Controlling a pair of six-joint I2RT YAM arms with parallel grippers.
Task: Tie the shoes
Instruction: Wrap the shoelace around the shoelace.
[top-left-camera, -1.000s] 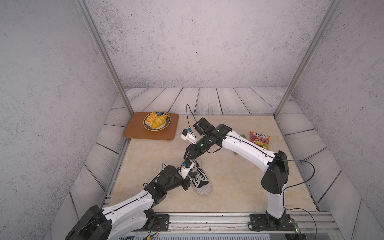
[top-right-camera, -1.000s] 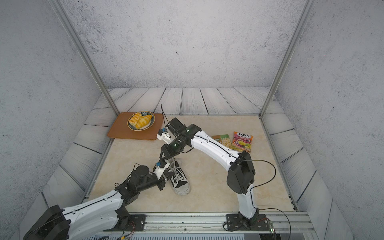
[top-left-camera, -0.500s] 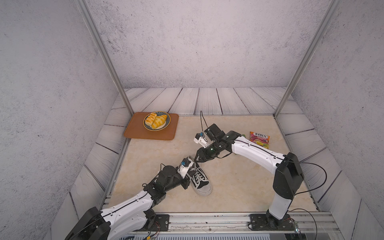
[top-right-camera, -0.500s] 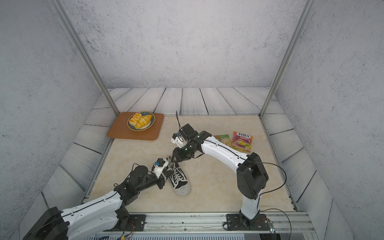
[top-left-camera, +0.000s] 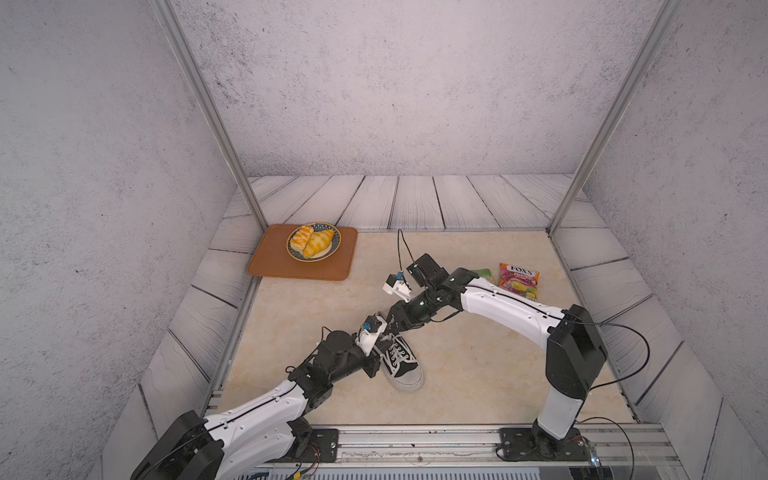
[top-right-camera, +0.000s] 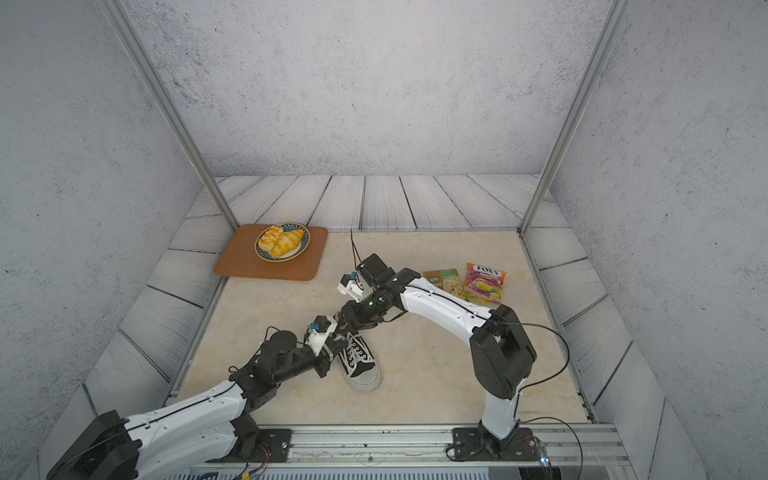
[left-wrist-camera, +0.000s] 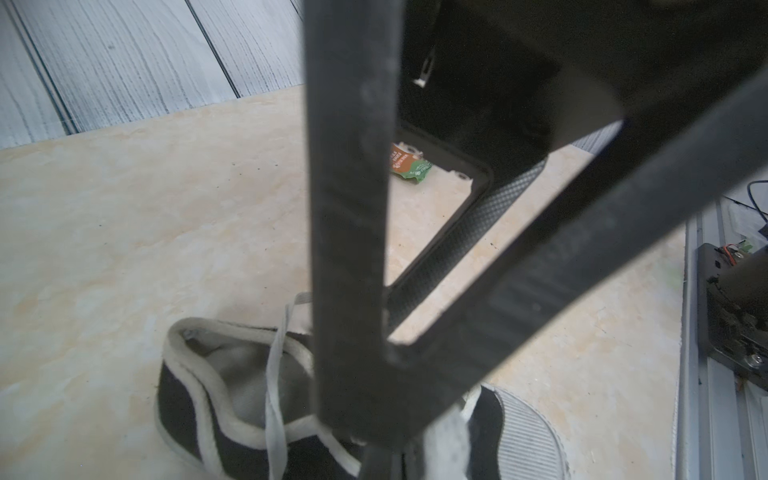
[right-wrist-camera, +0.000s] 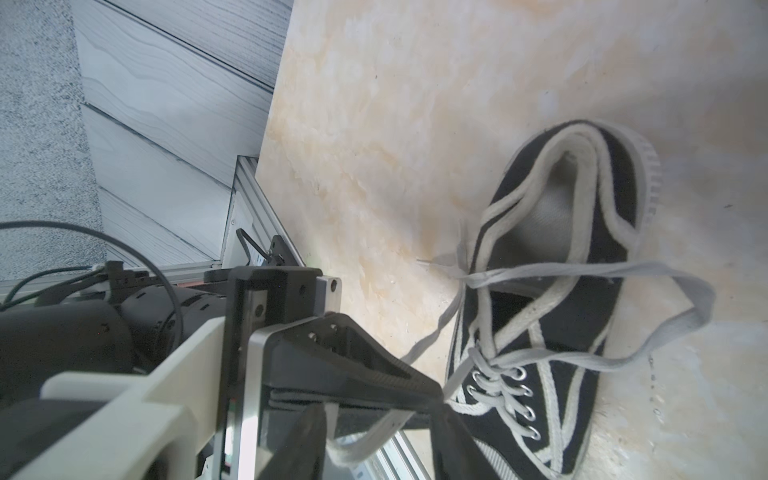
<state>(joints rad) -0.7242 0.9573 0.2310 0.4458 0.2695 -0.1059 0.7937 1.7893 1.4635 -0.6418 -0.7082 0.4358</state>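
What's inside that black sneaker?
Only its pale lining shows inside the sneaker, with a white lace crossing above the opening. The toe end is hidden under the laced upper.

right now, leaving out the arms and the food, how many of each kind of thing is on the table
sneaker: 1
tray: 1
plate: 1
snack packets, a pink one and a green one: 2
total: 5
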